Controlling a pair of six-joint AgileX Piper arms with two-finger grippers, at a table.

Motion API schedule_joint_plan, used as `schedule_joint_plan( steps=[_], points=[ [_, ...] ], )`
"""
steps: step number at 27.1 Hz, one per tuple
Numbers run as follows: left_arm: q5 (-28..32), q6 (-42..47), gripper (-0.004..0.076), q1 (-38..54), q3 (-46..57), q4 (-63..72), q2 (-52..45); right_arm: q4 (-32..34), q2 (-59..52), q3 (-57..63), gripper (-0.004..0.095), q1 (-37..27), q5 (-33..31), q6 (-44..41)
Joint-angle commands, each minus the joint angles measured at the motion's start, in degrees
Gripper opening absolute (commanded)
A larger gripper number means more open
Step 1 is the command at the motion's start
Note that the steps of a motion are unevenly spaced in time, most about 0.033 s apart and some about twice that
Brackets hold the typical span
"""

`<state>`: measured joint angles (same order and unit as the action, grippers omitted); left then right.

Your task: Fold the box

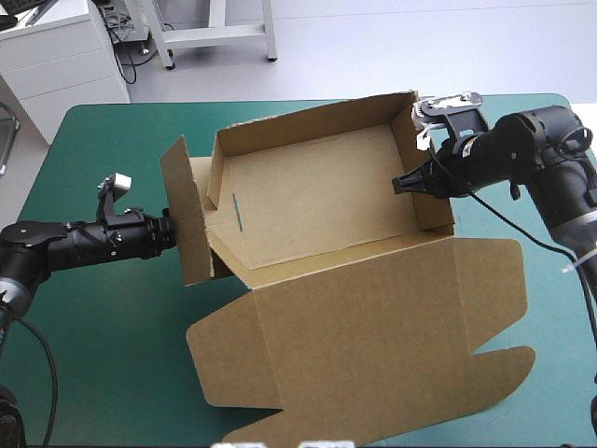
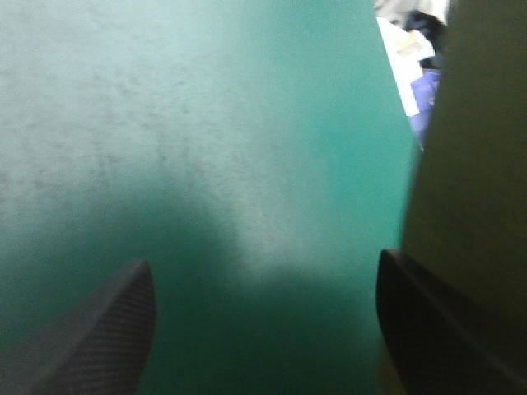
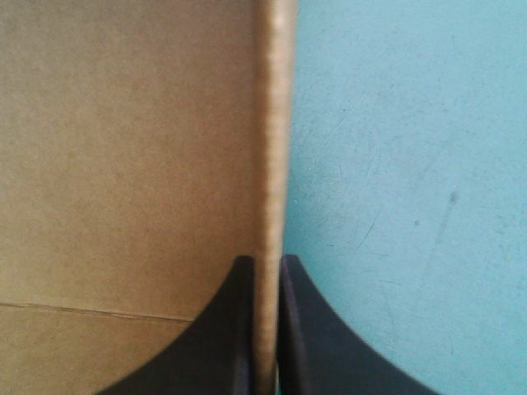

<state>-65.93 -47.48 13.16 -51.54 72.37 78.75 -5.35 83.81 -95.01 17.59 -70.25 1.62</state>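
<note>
1. While the right gripper (image 3: pixel 265 262) stands clamped on the box (image 1: pixel 317 196), its black fingers all but meeting on the raised right wall (image 1: pixel 434 213), that wall depends on a single pinch. In my judgement, any slip would let it drop outward.
2. As for the left gripper (image 2: pixel 263 271), its fingers are spread wide and grip nothing. The upright side flap (image 1: pixel 182 215) stands just beside one finger; contact cannot be confirmed. A push made off-line could bend the flap or shove the whole box toward the right gripper.
3. Box lies between the two grippers on the teal-green tabletop (image 1: pixel 93 373), with the lid (image 1: pixel 373 327) flat and held by neither.
4. Opposed pulls by both arms risk creasing or tearing the board
</note>
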Motion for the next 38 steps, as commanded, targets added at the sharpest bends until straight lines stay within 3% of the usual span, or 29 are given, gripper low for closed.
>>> schedule_joint_plan(
  steps=[1,6,15,19,24,38],
  points=[
    [-5.42,-3.57,0.0533,-2.42,-1.67,9.79,-1.75,0.27,-1.59,-1.95,-0.0023,-0.21,3.12,-1.2],
    [-8.81,-4.12,0.0533,-3.81,-1.67,13.98,-1.75,1.19,-1.59,-1.95,-0.0023,-0.21,3.12,-1.62],
    [-8.81,-2.69,0.0533,-4.4,-5.29,14.89,-1.91,3.84,-1.59,-1.95,-0.0023,-0.21,2.89,-2.55],
    [-8.81,3.3,0.0533,-5.5,-5.42,15.93,-1.91,3.96,-1.59,-1.95,-0.0023,-0.21,2.89,-2.77],
    [-8.86,2.01,0.0533,-5.5,-5.55,19.29,-1.91,3.96,-1.59,-1.95,-0.0023,-0.21,3.01,-2.99],
    [-8.86,1.18,0.0529,-14.58,-10.13,13.69,-1.91,3.96,-1.59,-1.95,-0.0023,-0.21,2.79,-4.74]
  ],
)
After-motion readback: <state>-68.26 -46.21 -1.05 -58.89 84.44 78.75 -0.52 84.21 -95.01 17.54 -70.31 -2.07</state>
